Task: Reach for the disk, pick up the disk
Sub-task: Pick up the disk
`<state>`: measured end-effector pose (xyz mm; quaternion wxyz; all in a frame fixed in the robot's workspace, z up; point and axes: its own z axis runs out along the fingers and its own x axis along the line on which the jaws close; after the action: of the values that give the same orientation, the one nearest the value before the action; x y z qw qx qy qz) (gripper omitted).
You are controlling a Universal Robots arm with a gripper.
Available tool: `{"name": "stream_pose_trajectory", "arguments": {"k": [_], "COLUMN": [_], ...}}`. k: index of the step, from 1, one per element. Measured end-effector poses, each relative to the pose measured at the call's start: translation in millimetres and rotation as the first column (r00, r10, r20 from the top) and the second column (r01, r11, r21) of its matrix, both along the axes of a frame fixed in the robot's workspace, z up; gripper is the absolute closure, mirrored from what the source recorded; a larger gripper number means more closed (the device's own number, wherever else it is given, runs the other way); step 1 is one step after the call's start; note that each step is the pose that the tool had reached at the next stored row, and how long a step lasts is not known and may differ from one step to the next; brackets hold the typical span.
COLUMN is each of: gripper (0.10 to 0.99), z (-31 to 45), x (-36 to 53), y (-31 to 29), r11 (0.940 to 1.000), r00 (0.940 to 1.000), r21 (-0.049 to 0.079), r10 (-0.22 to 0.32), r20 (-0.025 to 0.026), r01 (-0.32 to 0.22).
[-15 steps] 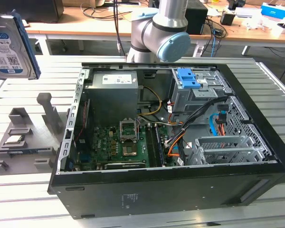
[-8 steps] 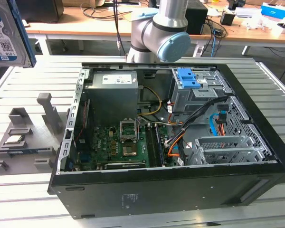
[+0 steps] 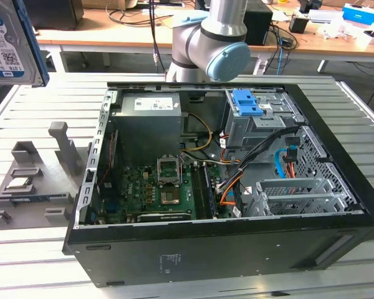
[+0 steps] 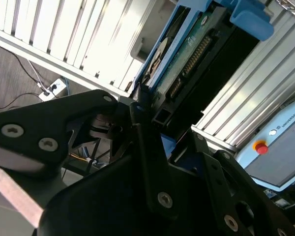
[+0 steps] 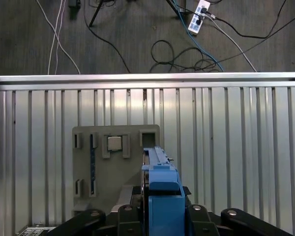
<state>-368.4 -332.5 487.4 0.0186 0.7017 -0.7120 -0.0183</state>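
Item: the disk (image 3: 9,43), silver drive with a barcoded label and blue rails. Location: aloft at the far corner of the exterior view's left, clear of the slatted counter (image 3: 37,261) and well apart from the open computer case (image 3: 206,246). In the first wrist view the disk (image 5: 160,187) hangs over the grey fixture (image 5: 115,172), just beside the slot holding the small processor chip (image 5: 114,143). Holder: the tool (image 4: 140,110), its black fingers closed narrow on one end of the disk (image 4: 196,49), with the green circuit-board face turned to the second wrist view. Step in hand, by judgement: the reach is over and the pick-up looks made, since the drive touches nothing but the tool. Requirement for any further motion, by judgement: a firm clamp and a steady wrist, as the load hangs with no support under it and is gripped at one end alone. Attitude: standing on edge, broad faces upright, label face toward the exterior view, thin railed edge toward the first wrist view. Long axis: roughly upright with a slight tilt, running down from the tool toward the counter, free end lowest.
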Motion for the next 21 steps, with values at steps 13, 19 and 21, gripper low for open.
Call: {"name": "stream_pose_trajectory", "arguments": {"k": [13, 19, 21], "gripper": [0.722, 0.722, 0.722], "z": [0.0, -0.1, 0.0], "x": [57.2, 88.3, 100.6], "y": [0.0, 0.0, 0.1], "r11": [1.0, 1.0, 1.0], "r00": [1.0, 1.0, 1.0], "r21": [-0.001, -0.001, -0.001], "r10": [0.0, 0.0, 0.0], "r20": [0.0, -0.0001, -0.0003], "r01": [0.0, 0.0, 0.0]}}
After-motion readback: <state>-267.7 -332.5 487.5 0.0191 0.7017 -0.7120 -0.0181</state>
